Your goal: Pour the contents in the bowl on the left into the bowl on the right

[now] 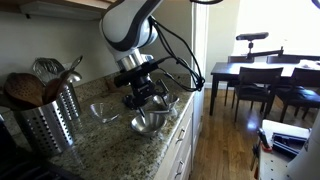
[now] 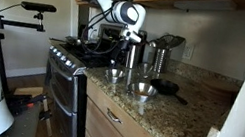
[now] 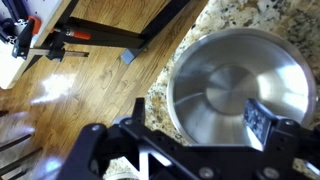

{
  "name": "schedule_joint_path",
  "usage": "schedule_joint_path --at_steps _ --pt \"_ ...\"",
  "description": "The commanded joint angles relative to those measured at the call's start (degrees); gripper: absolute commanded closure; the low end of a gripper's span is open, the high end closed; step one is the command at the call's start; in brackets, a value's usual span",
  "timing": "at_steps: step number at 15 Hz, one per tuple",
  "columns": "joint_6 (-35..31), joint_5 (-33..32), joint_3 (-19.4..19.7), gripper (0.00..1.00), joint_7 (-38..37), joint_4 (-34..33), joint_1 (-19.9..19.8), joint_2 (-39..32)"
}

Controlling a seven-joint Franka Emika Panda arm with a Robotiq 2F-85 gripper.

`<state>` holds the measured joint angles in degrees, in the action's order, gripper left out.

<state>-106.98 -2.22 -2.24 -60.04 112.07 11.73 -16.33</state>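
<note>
The claw (image 3: 175,132) hangs with its fingers spread wide and gripping nothing, close above a steel bowl (image 3: 235,85) that sits near the front edge of the granite worktop (image 3: 225,15). In an exterior view a second bowl (image 1: 103,112) stands near it, with a utensil holder (image 1: 52,122) beyond.
</note>
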Motion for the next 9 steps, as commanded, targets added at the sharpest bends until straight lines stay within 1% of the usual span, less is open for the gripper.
schedule_joint_path --at_steps 1,5,6,9 --pt "0.43 0.09 -0.29 0.00 -1.31 2.23 -0.45 4.26" --pt "1.00 0.10 -0.41 0.00 -1.09 2.23 -0.69 5.91" --pt "0.34 -0.13 -0.64 0.00 -0.10 -0.13 -0.59 2.74" --pt "0.50 -0.13 -0.69 0.00 -0.10 -0.13 -0.64 3.34"
